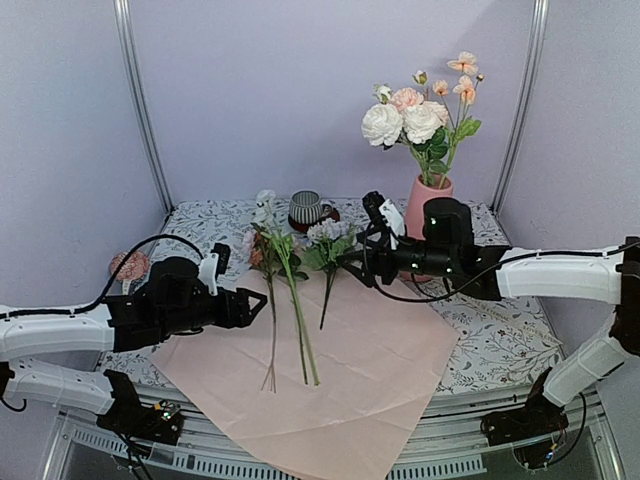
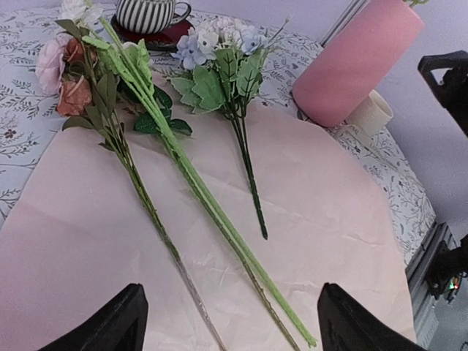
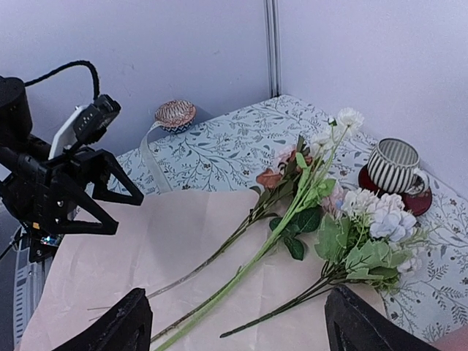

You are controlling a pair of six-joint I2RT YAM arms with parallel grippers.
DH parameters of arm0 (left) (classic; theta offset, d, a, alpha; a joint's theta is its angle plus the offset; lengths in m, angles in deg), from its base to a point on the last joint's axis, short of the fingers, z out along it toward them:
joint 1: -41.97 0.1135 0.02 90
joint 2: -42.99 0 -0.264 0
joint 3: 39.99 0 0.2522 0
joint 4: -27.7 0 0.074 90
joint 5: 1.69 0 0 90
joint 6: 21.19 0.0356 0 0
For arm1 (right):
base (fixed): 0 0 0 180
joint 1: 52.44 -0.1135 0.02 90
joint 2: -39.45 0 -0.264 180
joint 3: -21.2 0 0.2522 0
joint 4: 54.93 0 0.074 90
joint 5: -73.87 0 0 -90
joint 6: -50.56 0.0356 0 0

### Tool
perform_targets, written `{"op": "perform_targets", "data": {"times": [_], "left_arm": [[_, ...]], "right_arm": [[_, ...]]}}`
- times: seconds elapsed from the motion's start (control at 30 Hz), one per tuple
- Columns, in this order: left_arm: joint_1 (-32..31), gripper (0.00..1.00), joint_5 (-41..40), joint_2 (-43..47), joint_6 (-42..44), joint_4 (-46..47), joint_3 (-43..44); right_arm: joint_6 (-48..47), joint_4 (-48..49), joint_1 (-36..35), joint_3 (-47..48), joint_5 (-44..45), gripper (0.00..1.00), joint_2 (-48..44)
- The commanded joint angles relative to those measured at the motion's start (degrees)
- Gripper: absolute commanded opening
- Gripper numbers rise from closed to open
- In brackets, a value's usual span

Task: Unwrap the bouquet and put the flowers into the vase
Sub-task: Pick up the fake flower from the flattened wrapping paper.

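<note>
The pale pink paper (image 1: 340,380) lies spread flat on the table. Three flowers lie on it: a peach and pink rose stem (image 2: 117,139), a long light green stem with a white blossom (image 2: 197,190), and a lilac and white bunch (image 2: 227,66). The tall pink vase (image 1: 428,197) at the back right holds several peach and white blooms (image 1: 410,118). My left gripper (image 2: 230,322) is open just left of the stems' upper parts, holding nothing. Above the paper's far corner near the lilac bunch, my right gripper (image 3: 238,322) hovers open and empty (image 1: 356,262).
A striped grey cup on a red saucer (image 1: 306,210) stands behind the flower heads. A small cream mug (image 2: 370,117) sits beside the vase. A patterned round object (image 1: 128,265) and a cream ribbon (image 3: 150,157) lie at the far left on the floral tablecloth (image 1: 500,340).
</note>
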Motion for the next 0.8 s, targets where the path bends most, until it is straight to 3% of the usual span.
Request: {"op": "perform_targets", "data": {"times": [0.0,0.13,0.4,0.53,0.77], "left_arm": [[1.35,0.8,2.51,-2.07,-1.56,-1.04,-0.77],[1.8,0.78,4.79,-5.64,-2.44,-0.33,-0.13],[2.03,0.76,6.13,-12.19,-6.92,4.15,-0.86],[2.59,0.62,6.11,-16.51,-9.25,4.82,1.12],[4.14,0.5,6.07,-24.13,-8.26,-0.6,8.26]], "right_arm": [[3.71,14.26,-0.38,-6.23,0.72,0.84,3.77],[4.71,24.77,-0.32,-13.3,5.84,0.84,6.76],[6.15,34.06,-0.33,-19.84,13.96,0.81,6.74],[5.7,34.5,-0.33,-19.92,13.74,0.81,6.56],[5.43,34.61,-0.32,-19.15,11.03,0.81,7.46]]}}
